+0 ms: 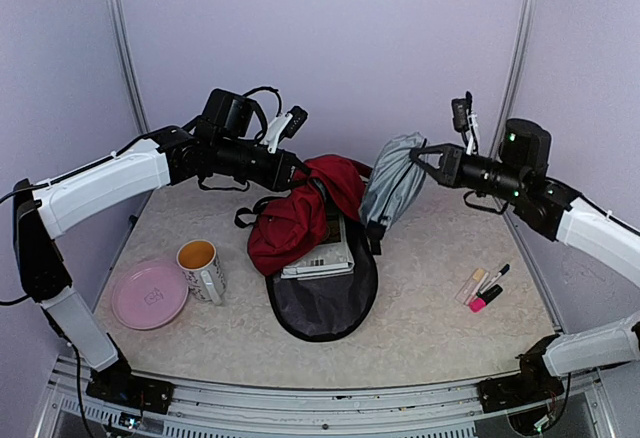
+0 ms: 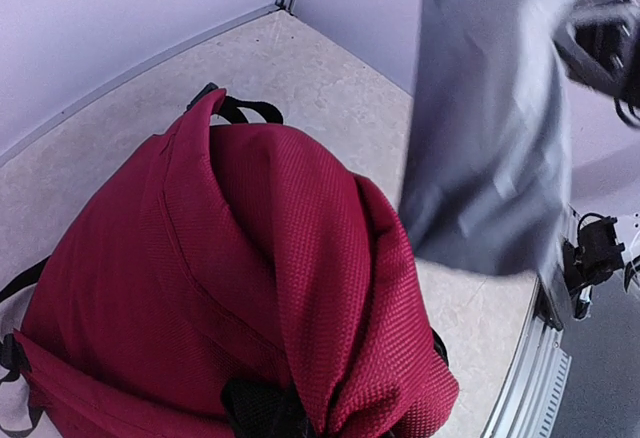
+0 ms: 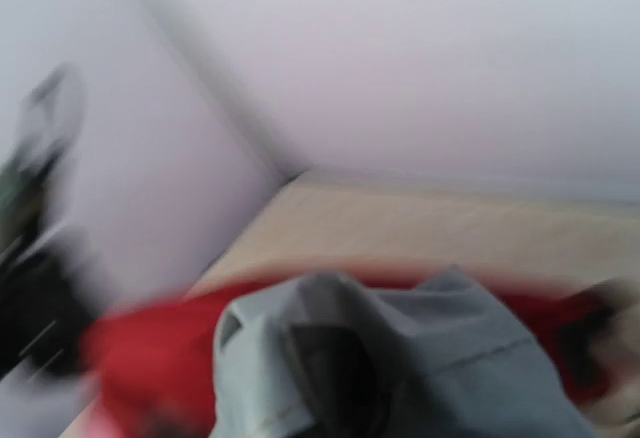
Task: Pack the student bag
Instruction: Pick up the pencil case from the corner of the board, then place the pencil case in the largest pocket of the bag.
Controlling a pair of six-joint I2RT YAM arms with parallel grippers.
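Observation:
The dark red student bag (image 1: 298, 213) lies mid-table, its black inner flap (image 1: 325, 303) spread open toward me with a white book (image 1: 322, 256) on it. My left gripper (image 1: 300, 170) is shut on the bag's top fabric and lifts it; the left wrist view shows the red cloth (image 2: 250, 278) bunched between the fingers. My right gripper (image 1: 418, 161) is shut on the top edge of a grey pouch (image 1: 392, 183) and holds it hanging just right of the bag. The pouch also shows in the left wrist view (image 2: 490, 128) and, blurred, in the right wrist view (image 3: 400, 358).
A mug (image 1: 201, 268) with an orange inside and a pink plate (image 1: 149, 294) stand front left. Several pens and highlighters (image 1: 484, 287) lie front right. Pale lavender walls close in the back and sides.

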